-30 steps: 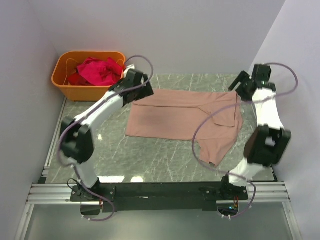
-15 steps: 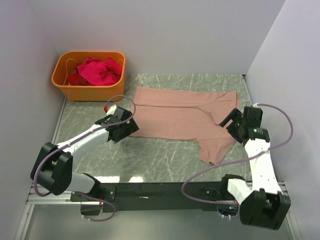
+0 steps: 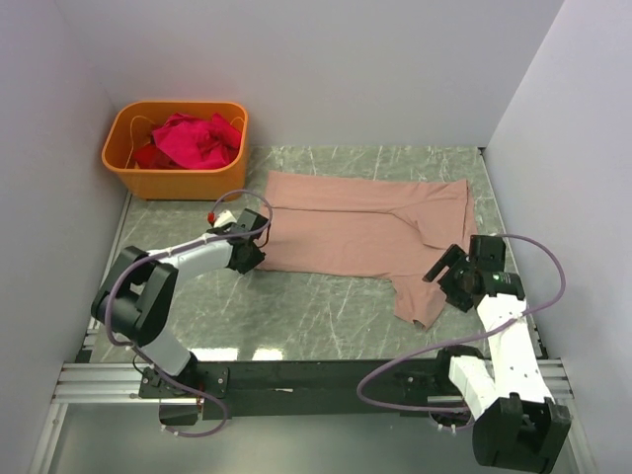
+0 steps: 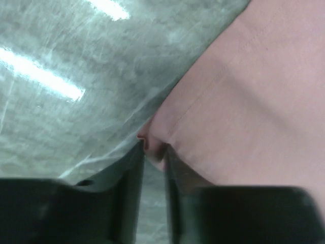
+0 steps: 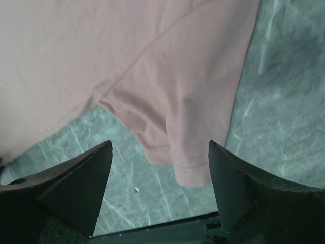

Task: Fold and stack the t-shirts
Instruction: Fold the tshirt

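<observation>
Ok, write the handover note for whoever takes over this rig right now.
Left gripper: fingers pinched on the near left corner of the pink-tan t-shirt, low at the table.
Right gripper: open, hovering over the shirt's near right sleeve, holding nothing.
Pink-tan t-shirt: partly folded on the table.
Magenta t-shirts: bunched in the orange tub.
Done: one shirt partly folded; no stack begun.
Left: finish folding this shirt, then take out, fold and stack the magenta ones.
</observation>
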Controlling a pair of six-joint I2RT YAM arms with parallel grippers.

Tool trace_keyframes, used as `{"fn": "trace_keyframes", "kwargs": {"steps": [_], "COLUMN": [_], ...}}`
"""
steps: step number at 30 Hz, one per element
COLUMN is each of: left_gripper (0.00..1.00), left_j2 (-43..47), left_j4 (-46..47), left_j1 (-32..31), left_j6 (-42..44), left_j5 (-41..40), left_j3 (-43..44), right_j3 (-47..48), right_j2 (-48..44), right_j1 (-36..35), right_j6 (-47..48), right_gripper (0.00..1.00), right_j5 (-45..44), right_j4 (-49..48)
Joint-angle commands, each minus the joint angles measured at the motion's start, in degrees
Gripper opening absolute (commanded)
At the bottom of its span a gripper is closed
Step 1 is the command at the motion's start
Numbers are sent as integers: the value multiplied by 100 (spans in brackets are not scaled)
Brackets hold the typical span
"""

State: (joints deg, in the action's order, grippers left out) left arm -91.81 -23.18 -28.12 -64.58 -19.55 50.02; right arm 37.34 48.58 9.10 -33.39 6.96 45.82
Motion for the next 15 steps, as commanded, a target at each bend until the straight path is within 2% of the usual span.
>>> {"fn": "trace_keyframes", "kwargs": {"steps": [1, 3, 7, 11, 15], "left_gripper": [23, 1, 1, 1, 1], "left_j2": [-223, -250, -346, -364, -197], "left_j4": [94, 138, -54, -301, -248], "left_j1": [17, 34, 166, 579, 817], "left_j6": [-108, -73, -134, -99, 41], "left_j5": [-84, -110, -374, -619, -813], "left_j3": [87, 122, 289, 395, 386], "right_j3": [-34, -113, -219, -148, -131], "right_j2": [-68, 2, 336, 653, 820], "right_j1": [-328, -523, -1110, -1621, -1991], "right_j6": [-97, -185, -265, -397, -353], "right_gripper": [82, 81, 76, 75, 75], "right_j5": [-133, -256, -370, -678, -583], "right_j4": [400, 462, 471, 691, 770]}}
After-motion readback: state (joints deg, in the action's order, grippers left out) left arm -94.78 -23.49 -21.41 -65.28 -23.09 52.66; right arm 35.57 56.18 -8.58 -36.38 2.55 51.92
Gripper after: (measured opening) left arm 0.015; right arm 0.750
